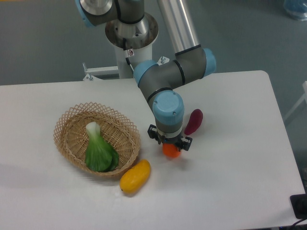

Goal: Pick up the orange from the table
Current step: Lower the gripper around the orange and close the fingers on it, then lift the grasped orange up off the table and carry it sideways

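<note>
The orange point(171, 151) is a small round red-orange fruit on the white table point(230, 167), just right of the basket. Only its lower half shows; the rest is hidden under the gripper. My gripper point(170, 143) points straight down right over the orange. Its black fingers point(186, 143) stand apart on either side of the fruit, so it looks open around the orange. I cannot tell whether the fingers touch the fruit, but they are low, close to the table.
A wicker basket point(72, 120) holding a green bok choy point(100, 151) stands at the left. A yellow-orange mango-shaped fruit point(135, 176) lies by the basket's front right. A dark purple vegetable point(194, 121) lies just right of the gripper.
</note>
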